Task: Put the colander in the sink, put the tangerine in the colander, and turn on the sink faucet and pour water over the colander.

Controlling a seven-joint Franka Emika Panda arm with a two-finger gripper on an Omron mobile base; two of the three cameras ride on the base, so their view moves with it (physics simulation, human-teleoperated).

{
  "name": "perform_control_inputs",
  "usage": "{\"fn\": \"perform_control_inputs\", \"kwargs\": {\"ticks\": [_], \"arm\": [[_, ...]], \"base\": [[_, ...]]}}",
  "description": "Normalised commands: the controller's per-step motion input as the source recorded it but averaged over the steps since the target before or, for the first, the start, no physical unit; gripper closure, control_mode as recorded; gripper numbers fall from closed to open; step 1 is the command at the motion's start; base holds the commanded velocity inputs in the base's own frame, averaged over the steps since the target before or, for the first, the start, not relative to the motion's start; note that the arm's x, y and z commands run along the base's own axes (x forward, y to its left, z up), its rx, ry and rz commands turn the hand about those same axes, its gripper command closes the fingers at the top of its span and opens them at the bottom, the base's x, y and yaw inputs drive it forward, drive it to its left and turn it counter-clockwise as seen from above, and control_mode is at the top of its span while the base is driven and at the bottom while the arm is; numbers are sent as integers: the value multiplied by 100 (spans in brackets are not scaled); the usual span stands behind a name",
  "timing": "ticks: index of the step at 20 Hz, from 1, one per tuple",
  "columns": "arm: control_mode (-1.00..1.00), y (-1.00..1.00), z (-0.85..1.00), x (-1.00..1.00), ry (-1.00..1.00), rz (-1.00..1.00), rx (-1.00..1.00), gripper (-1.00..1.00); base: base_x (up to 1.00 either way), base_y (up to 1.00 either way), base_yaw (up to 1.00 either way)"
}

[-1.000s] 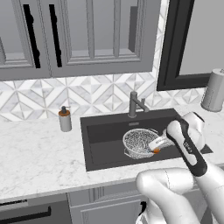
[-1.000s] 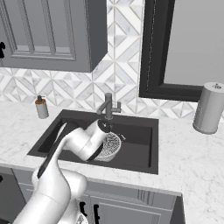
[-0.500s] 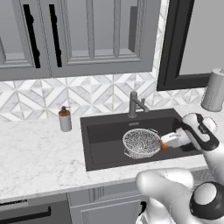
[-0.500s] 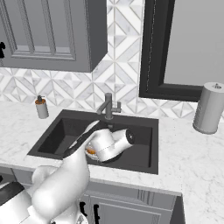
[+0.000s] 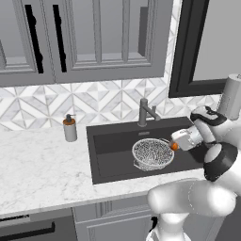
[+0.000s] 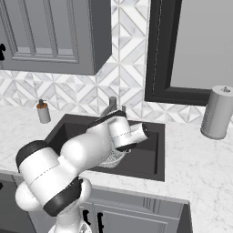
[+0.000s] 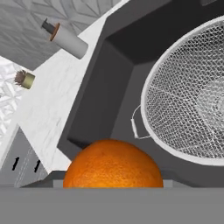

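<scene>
Left base view: colander point(image 5: 152, 154) already inside sink point(image 5: 110, 141); gripper point(image 5: 177, 144) half-closed around tangerine point(image 5: 174, 146), just beside colander's rim, not yet in. Left: drop fruit, turn on sink faucet point(image 5: 145, 113).

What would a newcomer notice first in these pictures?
First the white arm's gripper, holding a bright orange tangerine at the right rim of the colander. The silver mesh colander already sits in the dark sink, in front of the faucet.
</scene>
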Motion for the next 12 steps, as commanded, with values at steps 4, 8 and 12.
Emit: {"fn": "perform_control_inputs", "kwargs": {"ticks": [4, 8, 12], "arm": [[-100, -7, -29, 21, 0, 0, 0, 100], [-100, 2, -33, 0, -1, 0, 0, 100], [-100, 6, -16, 3, -2, 0, 0, 100]], "base": [[0, 0, 0], [0, 0, 0], [0, 0, 0]]}}
